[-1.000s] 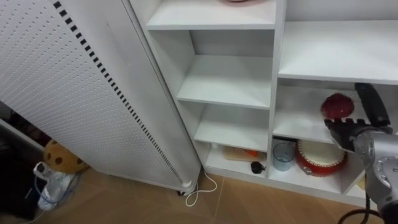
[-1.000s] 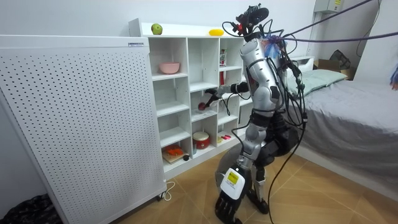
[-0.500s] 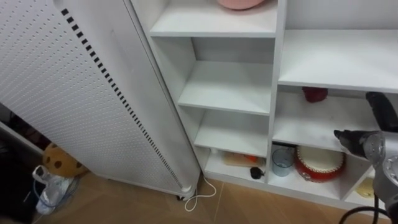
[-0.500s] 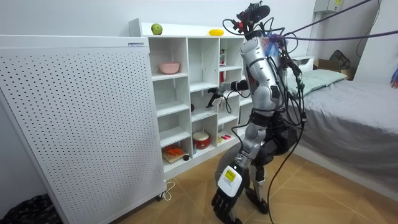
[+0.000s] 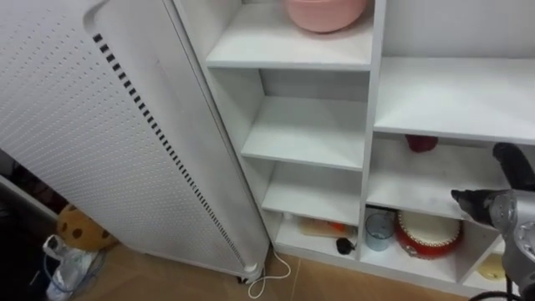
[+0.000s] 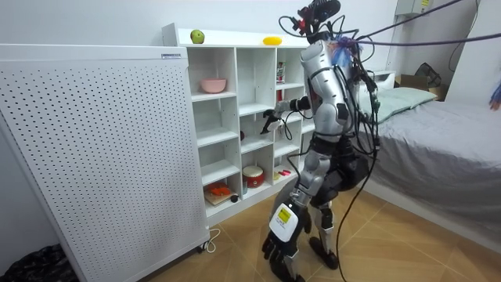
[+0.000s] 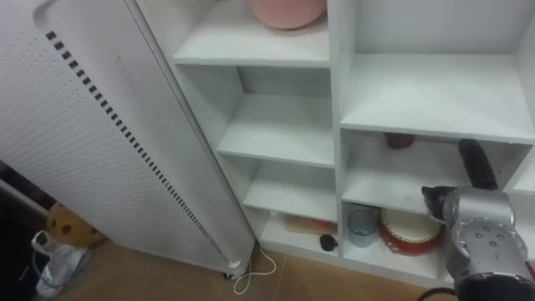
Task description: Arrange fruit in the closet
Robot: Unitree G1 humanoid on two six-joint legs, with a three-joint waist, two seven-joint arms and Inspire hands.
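A dark red fruit lies by itself at the back of a middle compartment of the white closet, partly hidden under the shelf edge. My right hand hovers in front of that compartment, lower and to the right of the fruit and apart from it, open and holding nothing. In the room view the right hand reaches toward the closet's middle column. On the closet's top rest a green apple and a yellow fruit.
A pink bowl stands on an upper shelf. The bottom compartments hold a red round box, a glass cup and some orange items. A white perforated panel stands to the left; a bed lies behind the robot.
The right hand has let go of the red fruit, which now lies on the shelf, and has drawn back from the compartment. The head view has tilted upward.
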